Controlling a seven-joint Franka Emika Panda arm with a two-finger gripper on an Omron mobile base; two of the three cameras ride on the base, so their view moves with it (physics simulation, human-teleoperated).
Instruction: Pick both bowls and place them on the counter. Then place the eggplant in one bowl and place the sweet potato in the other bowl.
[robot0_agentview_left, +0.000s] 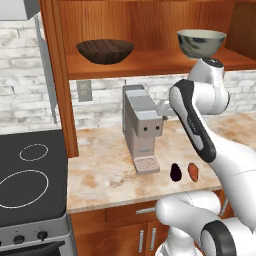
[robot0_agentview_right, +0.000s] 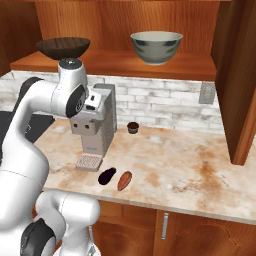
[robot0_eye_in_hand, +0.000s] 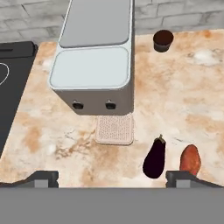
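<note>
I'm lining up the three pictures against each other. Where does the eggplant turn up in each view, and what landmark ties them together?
Left base view: eggplant on the counter's front edge, left of the sweet potato.
Right base view: eggplant lower left of centre, again left of the sweet potato.
Hand view: eggplant at lower right.
Shared landmark: the grey coffee machine, with the eggplant just right of its drip tray.
</note>
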